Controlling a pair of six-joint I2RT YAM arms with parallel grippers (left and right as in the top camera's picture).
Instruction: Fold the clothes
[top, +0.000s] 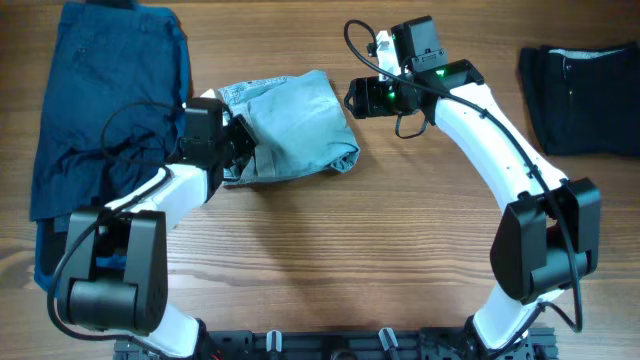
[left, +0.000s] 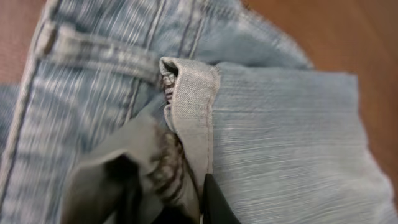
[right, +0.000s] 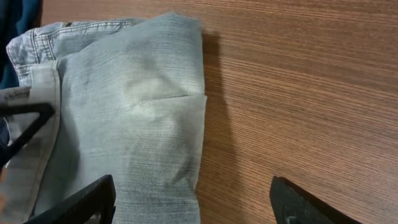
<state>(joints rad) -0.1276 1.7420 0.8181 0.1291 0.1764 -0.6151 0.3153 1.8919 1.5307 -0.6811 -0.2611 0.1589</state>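
Pale denim shorts sit bunched in a rough fold, mid-table and slightly left of centre, right edge just beside the right gripper. One navy garment is spread far left, touching or tucked under the shorts' left edge, can't tell which; another navy garment is far right, well apart

Left gripper is pinched tight on the shorts' left side. Your left wrist view shows a cuffed hem running into the jaws

Right gripper is spread wide and holds nothing. One finger hangs over the denim, the other over bare table

Handling, judged: the denim is soft and limp but thick, heavier than thin cloth. It is not slippery or fragile, and it should hold a crease. Take it at doubled edges such as the cuff, waistband or a seam corner. Pinch all layers, or the top one may lift alone and the fold may sag open
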